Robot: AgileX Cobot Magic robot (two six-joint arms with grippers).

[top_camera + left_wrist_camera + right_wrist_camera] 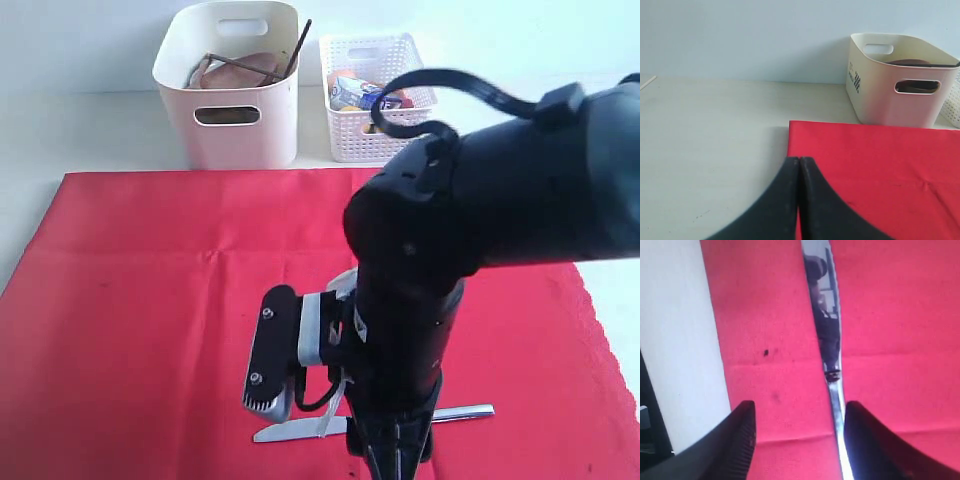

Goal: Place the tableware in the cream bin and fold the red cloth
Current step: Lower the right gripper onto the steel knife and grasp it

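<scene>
A: Where's the knife (832,340)?

B: Flat on the cloth (150,300), well apart from the bin (235,110); the cloth lies spread out on the table (705,130).

A: And the right gripper (799,415)?

B: Directly over it, jaws apart; the knife runs between the fingers (742,430), nearer one of them; nothing grasped.

A: The left gripper (799,170)?

B: Fingers pressed together, empty; it hangs above the cloth's side edge, where red meets bare table.

A: The bin?

B: Just past the cloth's far edge, chopsticks (298,45) poking out; a white basket (370,100) stands just beside it.
</scene>
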